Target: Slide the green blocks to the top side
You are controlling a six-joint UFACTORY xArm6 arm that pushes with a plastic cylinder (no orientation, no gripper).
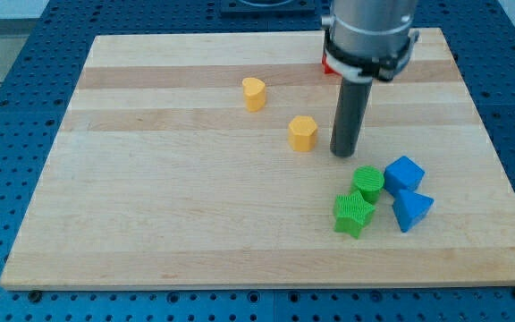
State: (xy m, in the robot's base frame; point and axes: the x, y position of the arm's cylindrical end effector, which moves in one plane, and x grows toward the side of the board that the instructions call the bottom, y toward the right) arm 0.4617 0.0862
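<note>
Camera view: my tip point(343, 154) rests on the desk point(150, 215), just above the green cylinder point(368, 182) and right of a yellow block point(302, 132). The green star block point(354, 214) touches the cylinder, beside two blue blocks point(406, 173) point(410, 209). No fingers exist; a red block point(327, 64), possibly, hides behind the arm.

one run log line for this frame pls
my tip: above green cylinder, apart | green star block: touching cylinder | both greens: near view's bottom, not yet slid up

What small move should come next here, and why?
Probably swing my tip around to the view's bottom of the green blocks. It now sits above the green round block and the green star-shaped block, so pushing from here would drive them away from the top side.
</note>
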